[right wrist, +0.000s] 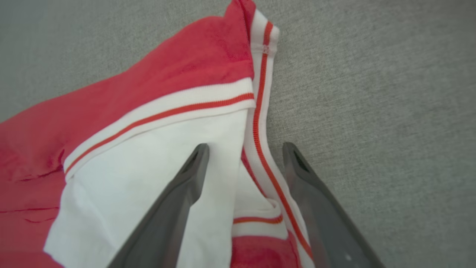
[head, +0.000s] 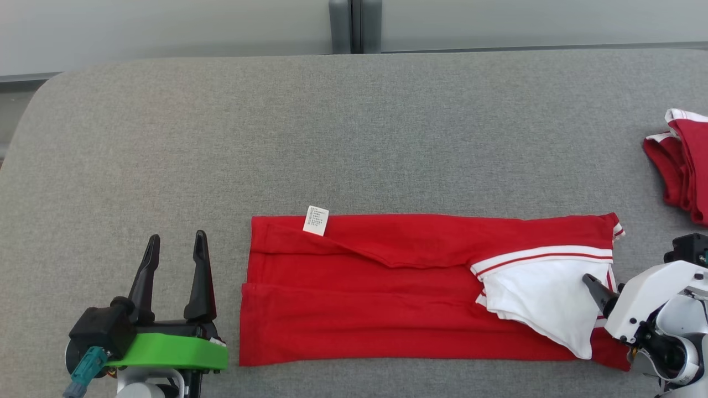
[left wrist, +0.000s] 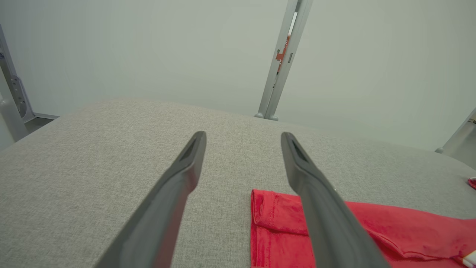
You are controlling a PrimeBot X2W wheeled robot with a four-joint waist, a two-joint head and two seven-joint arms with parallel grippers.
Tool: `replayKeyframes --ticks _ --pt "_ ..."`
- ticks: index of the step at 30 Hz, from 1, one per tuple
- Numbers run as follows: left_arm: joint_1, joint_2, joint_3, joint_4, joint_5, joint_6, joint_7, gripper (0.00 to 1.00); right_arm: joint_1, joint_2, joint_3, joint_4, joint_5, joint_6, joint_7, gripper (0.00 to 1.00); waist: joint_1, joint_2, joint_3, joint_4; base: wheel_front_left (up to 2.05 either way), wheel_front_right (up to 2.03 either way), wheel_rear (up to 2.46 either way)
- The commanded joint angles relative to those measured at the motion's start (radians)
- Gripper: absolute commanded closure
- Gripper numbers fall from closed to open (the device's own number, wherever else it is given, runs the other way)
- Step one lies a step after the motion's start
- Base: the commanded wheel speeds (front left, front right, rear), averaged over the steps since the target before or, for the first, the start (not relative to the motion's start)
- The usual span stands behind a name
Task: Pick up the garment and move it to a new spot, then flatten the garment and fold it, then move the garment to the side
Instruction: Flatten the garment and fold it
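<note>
The garment (head: 387,293) is a red shirt lying folded into a long flat band on the grey table (head: 332,127), with a white label (head: 316,220) at its far left corner and a white collar (head: 542,298) with red-striped trim at its right end. My left gripper (head: 177,236) stands open just left of the band, apart from it. In the left wrist view its fingers (left wrist: 186,163) spread wide above bare table, with the garment's corner (left wrist: 275,223) beside the right finger. My right gripper (right wrist: 245,147) is open, straddling the collar's striped edge (right wrist: 260,123). Its dark finger (head: 594,287) lies over the collar.
A second red garment with white trim (head: 686,166) lies bunched at the table's right edge. The table's far edge meets a pale wall with a grey post (head: 354,25). Bare grey surface stretches behind and left of the band.
</note>
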Motion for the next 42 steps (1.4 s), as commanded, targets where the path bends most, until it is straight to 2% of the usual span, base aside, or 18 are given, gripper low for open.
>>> replayKeyframes --ticks 1,9,10,11,12,17,24,36,40,42 --pt "0.008 0.000 0.002 0.001 0.001 -0.004 -0.002 0.00 -0.019 0.005 0.001 0.018 -0.012 0.000 0.007 0.00 0.0000 0.0000 0.003 0.003 0.00 0.00 0.00" --pt "-0.006 0.000 -0.007 0.013 0.001 -0.004 -0.002 0.00 -0.063 0.026 0.028 0.097 -0.028 0.000 0.034 0.00 0.0000 0.0000 0.019 0.010 0.00 0.00 0.00" --pt "-0.008 0.000 -0.009 0.013 0.000 -0.004 -0.002 0.00 -0.066 0.022 0.033 0.103 -0.029 0.000 0.034 0.13 0.0000 0.0000 0.022 0.011 0.00 0.00 0.00" --pt "-0.011 0.000 -0.011 0.013 -0.001 -0.004 -0.002 0.00 -0.070 0.016 0.040 0.109 -0.033 0.000 0.032 0.71 0.0000 0.0000 0.024 0.011 0.00 0.00 0.00" --pt "-0.014 0.000 -0.013 0.014 -0.002 -0.004 -0.002 0.00 -0.074 0.012 0.045 0.112 -0.034 0.000 0.026 1.00 0.0000 0.0000 0.027 0.012 0.00 0.00 0.00" --pt "-0.020 0.000 -0.011 0.016 -0.003 -0.004 -0.002 0.00 -0.073 -0.029 0.027 0.074 -0.045 -0.001 -0.015 1.00 0.0000 0.0000 0.029 0.009 0.00 0.00 0.00" --pt "-0.017 0.000 -0.006 0.003 0.007 -0.004 -0.002 0.00 -0.033 -0.069 -0.047 -0.082 -0.069 -0.001 -0.008 1.00 0.0000 0.0000 0.032 -0.016 0.00 0.00 0.00" --pt "-0.030 0.001 -0.030 -0.004 0.006 -0.004 -0.002 0.00 0.031 -0.080 -0.237 -0.331 -0.125 -0.001 0.115 1.00 0.0000 0.0000 0.040 -0.034 0.00 0.00 0.00" --pt "-0.033 0.001 -0.034 0.001 0.005 -0.004 -0.002 0.00 0.039 -0.070 -0.252 -0.371 -0.165 -0.001 0.125 1.00 0.0000 0.0000 0.036 -0.032 0.00 0.00 0.00" --pt "-0.033 0.001 -0.034 0.005 0.005 -0.004 -0.002 0.00 0.045 -0.061 -0.226 -0.382 -0.183 -0.001 0.129 1.00 0.0000 0.0000 0.028 -0.029 0.00 0.00 0.00"
